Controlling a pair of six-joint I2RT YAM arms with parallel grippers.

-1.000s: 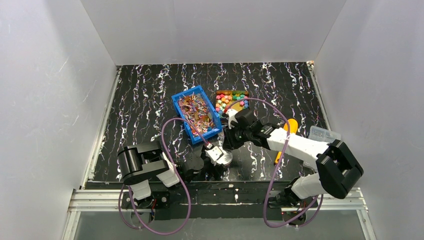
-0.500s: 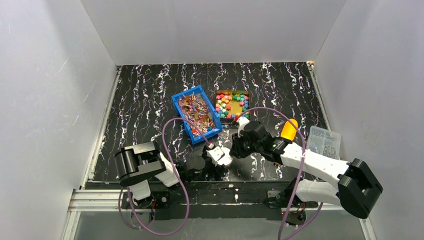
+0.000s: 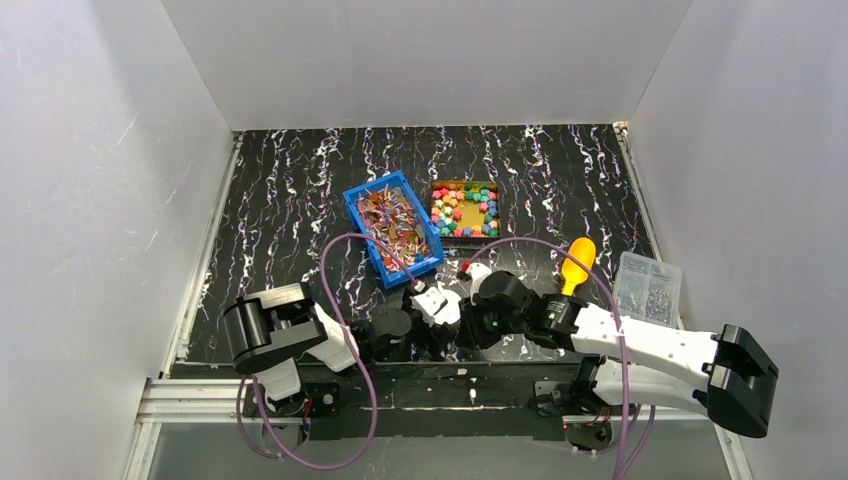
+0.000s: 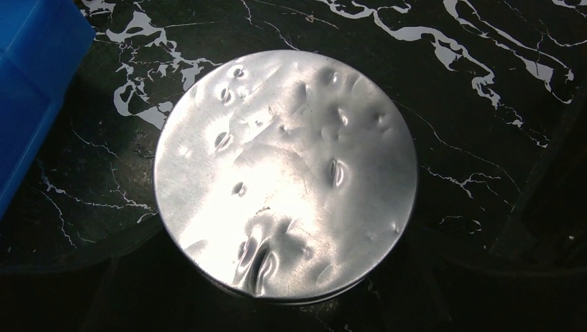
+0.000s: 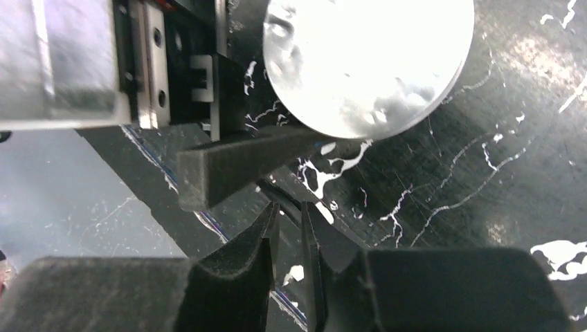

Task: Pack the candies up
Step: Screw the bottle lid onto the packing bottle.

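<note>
The candies (image 3: 463,207), small and brightly coloured, lie in a shallow brown tray (image 3: 464,234) at mid table. My left gripper (image 3: 437,312) is near the table's front edge, held wide around a round, dented silver metal lid (image 4: 285,173). Its fingers are lost in the dark at the bottom of the left wrist view. The lid also shows in the right wrist view (image 5: 367,62), with one black left finger (image 5: 235,166) reaching its edge. My right gripper (image 3: 465,322) is just right of the left one. Its jaws (image 5: 289,207) are nearly together with nothing between them.
A blue bin (image 3: 352,198) of wrappers stands left of the candy tray. An orange-handled scoop (image 3: 577,262) lies to the right. A clear lidded box (image 3: 648,286) stands at the far right. White walls close in three sides, and the metal rail (image 5: 62,62) runs along the near edge.
My right arm has drawn back from the candy tray to the front edge, ending beside the left gripper. The left gripper and the lid have shifted slightly.
</note>
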